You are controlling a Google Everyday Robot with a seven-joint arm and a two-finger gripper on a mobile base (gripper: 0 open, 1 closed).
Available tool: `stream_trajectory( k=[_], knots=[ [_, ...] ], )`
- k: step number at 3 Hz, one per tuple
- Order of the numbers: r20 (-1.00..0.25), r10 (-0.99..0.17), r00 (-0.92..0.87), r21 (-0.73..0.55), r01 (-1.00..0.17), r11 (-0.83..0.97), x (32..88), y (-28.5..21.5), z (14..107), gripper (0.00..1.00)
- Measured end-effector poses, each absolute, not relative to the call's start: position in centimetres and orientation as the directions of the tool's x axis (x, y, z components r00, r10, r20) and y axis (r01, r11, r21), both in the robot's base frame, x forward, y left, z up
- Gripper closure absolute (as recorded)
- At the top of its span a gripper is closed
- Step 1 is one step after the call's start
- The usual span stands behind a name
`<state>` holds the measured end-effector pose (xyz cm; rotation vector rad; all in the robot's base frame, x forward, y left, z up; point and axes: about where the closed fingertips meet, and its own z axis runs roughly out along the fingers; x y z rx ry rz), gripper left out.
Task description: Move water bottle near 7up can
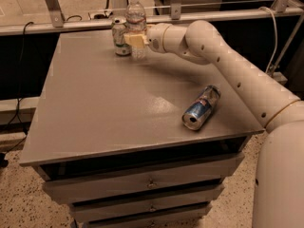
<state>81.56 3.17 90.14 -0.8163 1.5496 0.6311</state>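
The claw is opening around the upright water bottle at the desk far edge, just beside the standing 7up can, blue can lying well apart.

The white, jointed robot arm reaches from the lower right up and leftward above the grey table, wrist level. Its pale-yellow two-finger gripper sits at the table's far edge, fingers opening round the clear ribbed plastic water bottle.
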Motion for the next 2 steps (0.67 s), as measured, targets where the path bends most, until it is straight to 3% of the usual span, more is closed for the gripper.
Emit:
stream_trajectory(
  k=[2],
  knots=[
    [-0.989,-0.132,-0.064,-0.033,-0.782,0.623,81.83,2.55,89.6,0.38]
  ],
)
